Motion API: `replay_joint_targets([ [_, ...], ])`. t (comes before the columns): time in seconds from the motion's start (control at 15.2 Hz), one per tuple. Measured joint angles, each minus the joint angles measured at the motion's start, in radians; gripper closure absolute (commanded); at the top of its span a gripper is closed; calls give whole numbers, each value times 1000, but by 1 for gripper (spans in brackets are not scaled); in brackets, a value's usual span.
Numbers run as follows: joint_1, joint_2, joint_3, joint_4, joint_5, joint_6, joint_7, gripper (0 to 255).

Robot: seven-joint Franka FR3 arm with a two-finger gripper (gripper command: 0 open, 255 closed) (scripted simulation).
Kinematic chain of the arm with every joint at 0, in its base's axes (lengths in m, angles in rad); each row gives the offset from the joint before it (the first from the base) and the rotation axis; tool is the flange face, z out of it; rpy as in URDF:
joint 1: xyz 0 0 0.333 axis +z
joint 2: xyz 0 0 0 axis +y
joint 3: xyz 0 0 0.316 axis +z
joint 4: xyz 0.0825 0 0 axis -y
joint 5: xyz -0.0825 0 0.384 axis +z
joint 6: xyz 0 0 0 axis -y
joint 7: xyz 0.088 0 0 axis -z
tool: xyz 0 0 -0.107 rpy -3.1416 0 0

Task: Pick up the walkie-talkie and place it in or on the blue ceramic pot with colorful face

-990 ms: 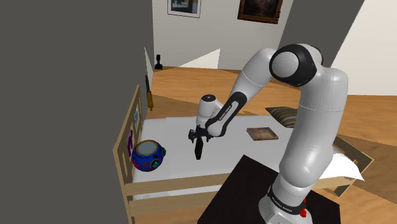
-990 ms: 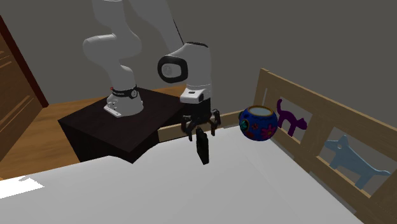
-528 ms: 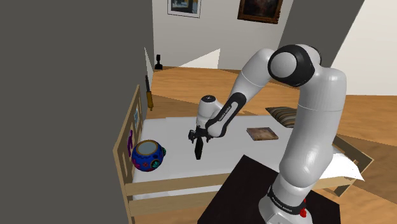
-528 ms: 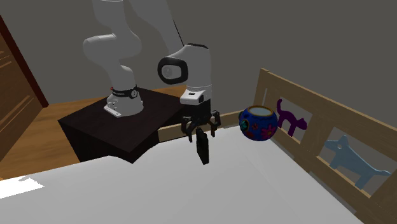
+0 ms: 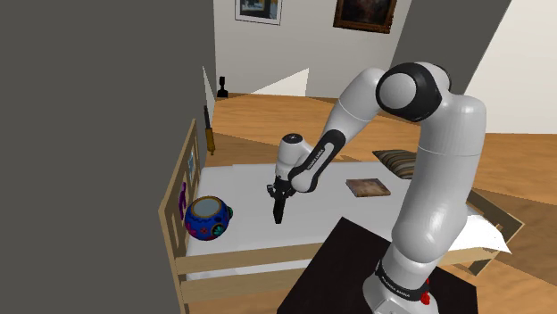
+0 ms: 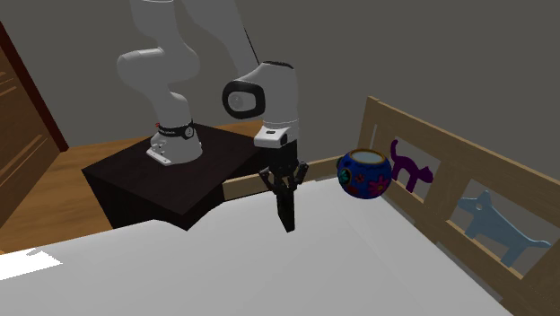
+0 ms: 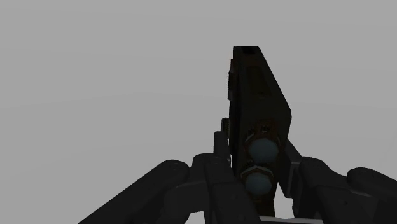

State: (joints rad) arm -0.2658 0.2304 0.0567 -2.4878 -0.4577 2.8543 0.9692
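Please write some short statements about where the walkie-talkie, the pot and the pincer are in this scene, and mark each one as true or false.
1. The pincer is shut on the walkie-talkie. True.
2. The walkie-talkie is inside the blue pot. False: it is apart from the pot, over the white surface.
3. The walkie-talkie lies flat. False: it is upright, gripped near its top end.
4. The blue pot stands next to a purple cat figure. True.
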Motion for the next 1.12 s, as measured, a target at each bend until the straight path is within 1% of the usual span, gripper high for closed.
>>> replay_joint_targets([
  [0.13, 0, 0, 0, 0, 0, 0, 0, 255],
  [0.26, -6, -18, 10, -4, 17, -14, -15, 255],
  [0.66, -27, -97, 44, -10, 94, -83, -83, 255],
  [1.12, -33, -188, 66, -11, 173, -169, -149, 255],
])
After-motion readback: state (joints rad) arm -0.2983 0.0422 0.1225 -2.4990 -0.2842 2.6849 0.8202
